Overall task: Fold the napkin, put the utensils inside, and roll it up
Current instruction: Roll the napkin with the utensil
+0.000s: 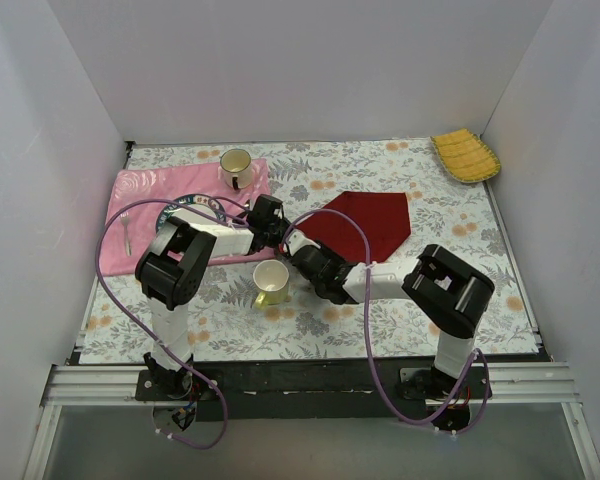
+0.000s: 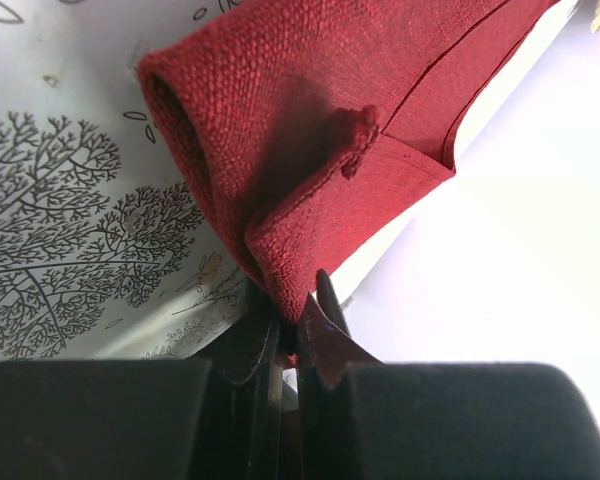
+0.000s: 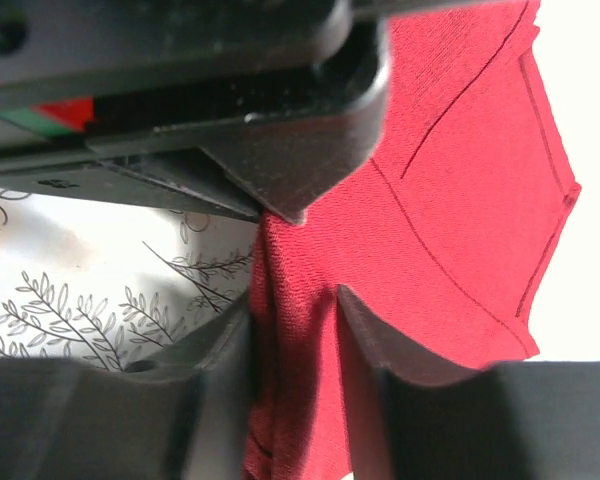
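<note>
End effector L is pinched shut on the left tip of the maroon napkin. The tip is lifted off the surface, so the cloth tents into a loose fold. End effector R sits just beside it on the same tip, jaws roughly half apart, one each side of the bunched cloth. They don't bite yet. Rest of napkin lies flat, centre-right of the surface, folded to a five-sided shape w/ its point aimed left.

Step in hand, as I read it: fold stage, getting a 2nd grip on the tip. To do it well:
- R should close on all layers, not just the top one.
- R should grip a bit away from L's pinch so the jaws don't clash.
- Carry the tip low and level, both end effectors at the same height, so the flat part isn't dragged.
- Let go only once the crease lies flat.

Pose: both arms bend in toward scene centre, wrists nearly meeting. L reaches right from its base. R doubles back leftward w/ elbow raised at right. It's crowded: a yellow cup stands just on the near side of both wrists, so mind it. Fork lies well apart at left on the pink patterned cloth, untouched.
</note>
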